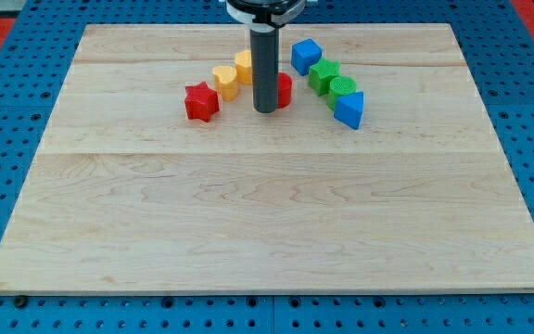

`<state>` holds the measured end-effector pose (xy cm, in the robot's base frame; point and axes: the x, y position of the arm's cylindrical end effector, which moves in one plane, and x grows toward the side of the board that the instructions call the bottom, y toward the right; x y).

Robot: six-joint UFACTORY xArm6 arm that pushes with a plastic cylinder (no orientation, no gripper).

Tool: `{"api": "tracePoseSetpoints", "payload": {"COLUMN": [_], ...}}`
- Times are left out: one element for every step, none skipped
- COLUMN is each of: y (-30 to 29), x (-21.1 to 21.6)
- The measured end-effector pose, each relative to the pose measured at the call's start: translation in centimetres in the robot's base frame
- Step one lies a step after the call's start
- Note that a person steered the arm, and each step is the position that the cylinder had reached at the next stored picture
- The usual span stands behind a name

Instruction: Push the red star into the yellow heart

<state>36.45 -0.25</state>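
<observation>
The red star lies on the wooden board at the view's upper left of centre. The yellow heart sits just up and right of it, almost touching. My tip rests on the board to the right of both, about a block's width from the heart. A second red block shows partly behind the rod on its right. Another yellow block sits behind the heart, next to the rod.
A blue cube, two green blocks and a blue triangular block run in a line to the rod's right. The wooden board lies on a blue perforated table.
</observation>
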Motion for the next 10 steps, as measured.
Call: {"api": "tracePoseSetpoints", "payload": {"y": [0.1,-0.1,0.5,0.8,-0.2,-0.8,2.6,6.1,10.8,17.1], "x": [0.0,6.3,9.4,9.4,11.8,20.6,25.4,25.4,25.0,24.7]}}
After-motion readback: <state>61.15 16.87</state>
